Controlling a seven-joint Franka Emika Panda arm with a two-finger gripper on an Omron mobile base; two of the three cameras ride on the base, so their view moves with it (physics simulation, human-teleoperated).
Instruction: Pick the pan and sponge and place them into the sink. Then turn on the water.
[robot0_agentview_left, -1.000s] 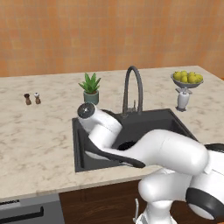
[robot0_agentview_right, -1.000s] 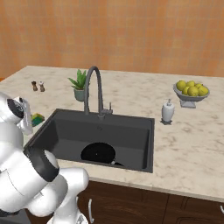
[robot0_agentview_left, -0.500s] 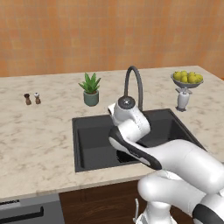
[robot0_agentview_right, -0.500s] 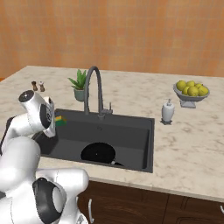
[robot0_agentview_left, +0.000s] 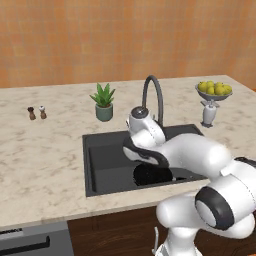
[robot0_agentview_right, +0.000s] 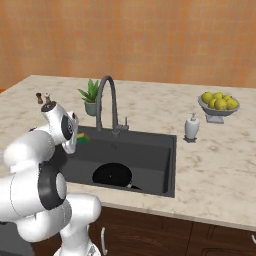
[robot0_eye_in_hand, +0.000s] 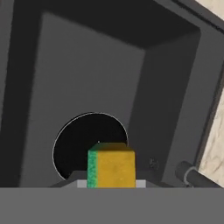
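Observation:
My gripper (robot0_eye_in_hand: 111, 182) is shut on the sponge (robot0_eye_in_hand: 111, 166), a small block with a green side and a yellow face. In the right base view the sponge (robot0_agentview_right: 82, 138) hangs with the gripper (robot0_agentview_right: 79, 139) just inside the left rim of the sink (robot0_agentview_right: 150, 150). The black round pan (robot0_eye_in_hand: 83, 142) lies on the basin floor straight below the sponge. It also shows low in the basin as the pan (robot0_agentview_left: 150, 175) and the pan (robot0_agentview_right: 112, 175). The arched faucet (robot0_agentview_right: 105, 100) stands behind the basin. No water is in view at its spout.
A potted plant (robot0_agentview_left: 103, 102) stands behind the sink's left corner. Two small shakers (robot0_agentview_left: 36, 113) sit far left on the counter. A soap dispenser (robot0_agentview_right: 191, 127) and a fruit bowl (robot0_agentview_right: 218, 104) stand to the right of the sink (robot0_agentview_left: 105, 155).
The arm has swung rightward from over the left counter, carrying the sponge across the rim to above the basin. The pan has stayed where it was.

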